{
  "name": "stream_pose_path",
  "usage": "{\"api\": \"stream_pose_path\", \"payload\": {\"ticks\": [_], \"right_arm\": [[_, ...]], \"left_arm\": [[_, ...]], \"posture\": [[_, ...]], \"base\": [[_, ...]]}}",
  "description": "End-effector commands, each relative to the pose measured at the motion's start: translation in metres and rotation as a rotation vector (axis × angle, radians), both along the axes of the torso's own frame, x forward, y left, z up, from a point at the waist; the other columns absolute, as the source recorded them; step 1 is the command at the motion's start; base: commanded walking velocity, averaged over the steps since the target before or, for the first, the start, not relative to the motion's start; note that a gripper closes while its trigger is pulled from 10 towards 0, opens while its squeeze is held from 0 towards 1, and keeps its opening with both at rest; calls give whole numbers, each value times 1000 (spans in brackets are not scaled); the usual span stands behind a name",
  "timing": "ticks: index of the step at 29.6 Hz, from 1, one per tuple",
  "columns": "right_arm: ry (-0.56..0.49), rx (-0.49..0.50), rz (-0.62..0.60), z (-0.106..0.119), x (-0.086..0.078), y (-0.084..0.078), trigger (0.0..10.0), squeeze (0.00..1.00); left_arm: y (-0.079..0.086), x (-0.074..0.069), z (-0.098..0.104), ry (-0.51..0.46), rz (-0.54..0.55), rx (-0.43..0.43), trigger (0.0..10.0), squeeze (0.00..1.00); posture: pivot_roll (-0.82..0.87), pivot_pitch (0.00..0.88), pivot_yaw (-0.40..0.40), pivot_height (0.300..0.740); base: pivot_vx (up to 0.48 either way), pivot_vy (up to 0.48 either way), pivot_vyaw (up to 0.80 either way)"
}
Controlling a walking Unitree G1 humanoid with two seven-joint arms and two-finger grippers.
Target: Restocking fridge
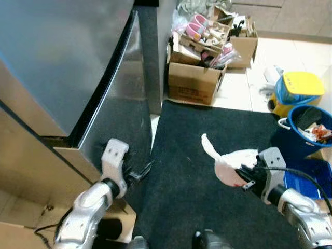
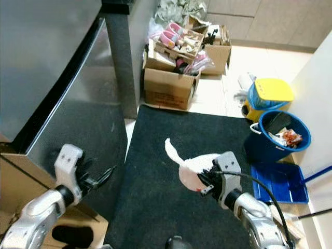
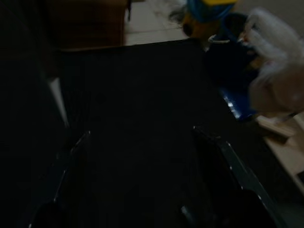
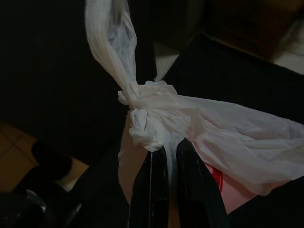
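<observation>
A white plastic bag (image 1: 232, 165) is held by the right gripper (image 1: 244, 179) above the black mat (image 1: 197, 155), to the robot's right of the fridge (image 1: 62, 57). In the right wrist view, the two black fingers (image 4: 152, 190) are seen clamped close together on the plastic just below the bag's knot (image 4: 145, 116), and something pink and red shows through the film (its nature cannot be told). From the head views only the bag's outline and a loose tail rising from it are made out.

The left gripper (image 1: 139, 174) is held low beside the steel front of the fridge, its fingers set apart with nothing between them. The left wrist view is very dark; the two fingers (image 3: 223, 156) are seen spread over the mat, with the bag (image 3: 275, 71) pale at the edge and a blue bucket (image 3: 228, 28) beyond.

The fridge doors are shut. The floor beyond the mat is pale tile. Cardboard boxes (image 1: 194, 80) full of mixed goods stand near the fridge's far corner. On the robot's right are placed a blue bucket (image 2: 282, 129) holding rubbish, a yellow-lidded container (image 2: 272, 91) behind it, and a blue dustpan (image 2: 277, 181) beside a white wall (image 2: 321, 93).
</observation>
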State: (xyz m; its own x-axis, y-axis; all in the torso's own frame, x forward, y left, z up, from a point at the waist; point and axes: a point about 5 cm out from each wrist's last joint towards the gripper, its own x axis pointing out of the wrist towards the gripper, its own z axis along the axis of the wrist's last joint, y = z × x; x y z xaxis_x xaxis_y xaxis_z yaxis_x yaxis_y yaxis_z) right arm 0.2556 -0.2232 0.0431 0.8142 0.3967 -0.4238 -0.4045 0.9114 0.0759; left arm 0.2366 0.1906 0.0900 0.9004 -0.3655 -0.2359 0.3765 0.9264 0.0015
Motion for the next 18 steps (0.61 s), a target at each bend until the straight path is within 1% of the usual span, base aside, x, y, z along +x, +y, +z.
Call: {"api": "stream_pose_path", "payload": {"ticks": [1, 2, 3, 4, 5, 6, 7, 8, 9, 11, 12, 13, 14, 16, 17, 18], "right_arm": [[1, -7, -30, -4, -3, -5, 10000, 0], [1, -7, -30, -4, -3, -5, 10000, 0], [-2, -6, -37, -5, -2, -5, 10000, 0], [-2, -6, -37, -5, -2, -5, 10000, 0], [-5, -4, -39, -5, -1, -4, 10000, 0], [-5, -4, -39, -5, -1, -4, 10000, 0], [-9, -2, -40, -5, 0, -3, 10000, 0], [-9, -2, -40, -5, 0, -3, 10000, 0], [-13, -2, -39, -5, 0, -3, 10000, 0], [-17, -2, -38, -5, 1, -4, 10000, 0], [-18, -5, -39, -6, 1, -5, 10000, 0], [-18, -7, -38, -7, 2, -5, 10000, 0], [-18, -7, -38, -7, 2, -5, 10000, 0], [-21, -9, -36, -7, 3, -4, 10000, 0], [-21, -9, -36, -7, 3, -4, 10000, 0], [-24, -9, -35, -6, 4, -4, 10000, 0]], "left_arm": [[35, -6, 8, -38, 142, 78, 10000, 0], [35, -6, 8, -38, 142, 78, 10000, 0], [46, -12, 12, -54, 176, 97, 6039, 0], [46, -12, 12, -54, 176, 97, 6039, 0], [56, -16, 18, -71, 187, 114, 941, 0], [56, -16, 18, -71, 187, 114, 941, 0], [65, -19, 26, -92, 195, 135, 0, 0], [65, -19, 26, -92, 195, 135, 0, 0], [72, -21, 30, -105, 203, 165, 0, 0], [80, -25, 27, -87, 208, 210, 0, 0], [79, -26, 21, -66, 203, 245, 10000, 0], [76, -28, 13, -38, 190, 261, 10000, 0], [76, -28, 13, -38, 190, 261, 10000, 0], [64, -29, -3, 15, 138, 258, 10000, 0], [64, -29, -3, 15, 138, 258, 10000, 0], [58, -30, -12, 51, 109, 254, 10000, 0]], "posture": [[-57, 180, -9, 740], [-57, 180, -9, 740], [-47, 184, -8, 740], [-47, 184, -8, 740], [-35, 190, -10, 740], [-35, 190, -10, 740], [-30, 194, -11, 740], [-30, 194, -11, 740], [-25, 200, -13, 740], [-20, 201, -17, 740], [-20, 202, -19, 740], [-21, 201, -20, 740], [-21, 201, -20, 740], [-27, 198, -22, 740], [-27, 198, -22, 740], [-27, 196, -22, 740]], "base": [[0, 0, 0], [0, 0, 0], [0, 0, 0], [0, 0, 0], [0, 0, 0], [0, 0, 0], [0, 0, 0], [0, 0, 0], [0, 0, 0], [0, 0, 0], [0, 0, 0], [0, 0, 0], [0, 0, 0], [0, 0, 0], [0, 0, 0], [0, 0, 0]]}}
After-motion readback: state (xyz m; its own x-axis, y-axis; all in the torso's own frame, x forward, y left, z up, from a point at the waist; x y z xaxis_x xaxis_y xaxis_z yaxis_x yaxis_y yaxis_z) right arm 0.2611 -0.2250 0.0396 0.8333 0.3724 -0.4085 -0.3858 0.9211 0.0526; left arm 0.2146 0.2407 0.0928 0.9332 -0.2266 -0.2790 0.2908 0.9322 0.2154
